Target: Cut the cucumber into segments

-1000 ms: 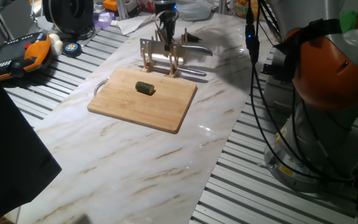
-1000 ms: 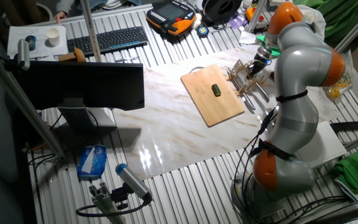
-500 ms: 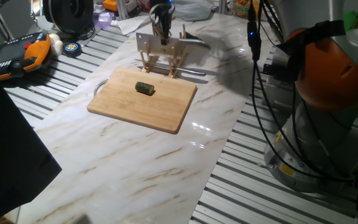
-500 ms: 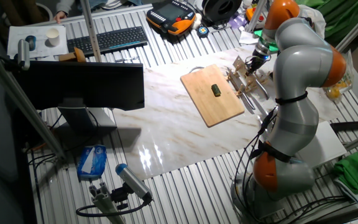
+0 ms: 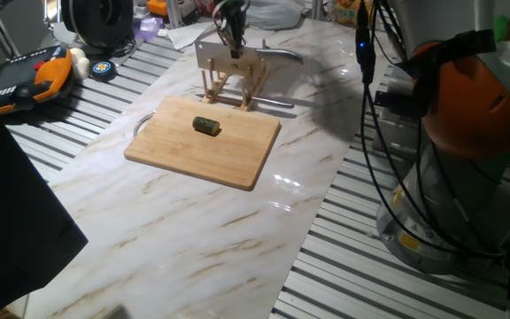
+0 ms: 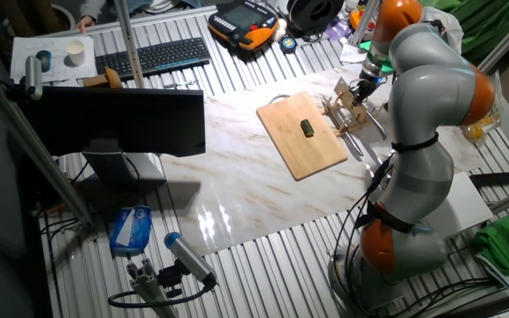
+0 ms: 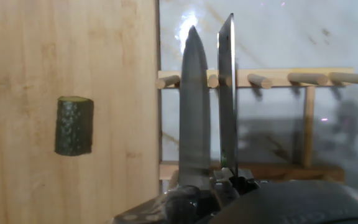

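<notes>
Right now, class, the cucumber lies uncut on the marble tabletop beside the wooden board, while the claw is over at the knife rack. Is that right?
Not quite. The cucumber is uncut, but it lies on the wooden board, not on the marble tabletop beside it; the hand view shows it resting on the wood. The claw is indeed at the knife rack.

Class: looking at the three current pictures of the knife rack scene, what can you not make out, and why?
- Gripper fingers: tiny in both fixed views; the hand view shows them only at its bottom edge.
- Knife handle: cut off by the hand view's bottom edge.
- Cucumber underside: hidden against the wooden board.
</notes>
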Available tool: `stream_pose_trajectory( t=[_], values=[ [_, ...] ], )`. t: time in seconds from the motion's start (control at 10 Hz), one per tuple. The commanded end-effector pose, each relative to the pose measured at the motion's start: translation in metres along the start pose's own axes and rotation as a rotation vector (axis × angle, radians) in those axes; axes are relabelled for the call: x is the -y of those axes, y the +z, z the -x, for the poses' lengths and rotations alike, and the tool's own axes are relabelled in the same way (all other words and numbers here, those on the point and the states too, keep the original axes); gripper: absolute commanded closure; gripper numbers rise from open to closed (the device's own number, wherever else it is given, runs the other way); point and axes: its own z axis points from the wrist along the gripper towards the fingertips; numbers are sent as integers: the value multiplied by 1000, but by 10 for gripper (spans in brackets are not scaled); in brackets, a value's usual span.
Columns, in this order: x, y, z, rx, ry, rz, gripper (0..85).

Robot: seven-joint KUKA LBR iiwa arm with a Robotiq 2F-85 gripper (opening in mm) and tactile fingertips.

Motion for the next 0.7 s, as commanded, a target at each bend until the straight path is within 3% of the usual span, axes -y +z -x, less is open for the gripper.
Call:
stream_pose_trajectory(
  t=[0.0,0.2,0.6],
  values=[
    [0,0,0,-1,0,-8,843],
    [0,-6,-1,-1,6,-11,843],
    [-8,-39,-7,-3,22,-39,843]
  ],
)
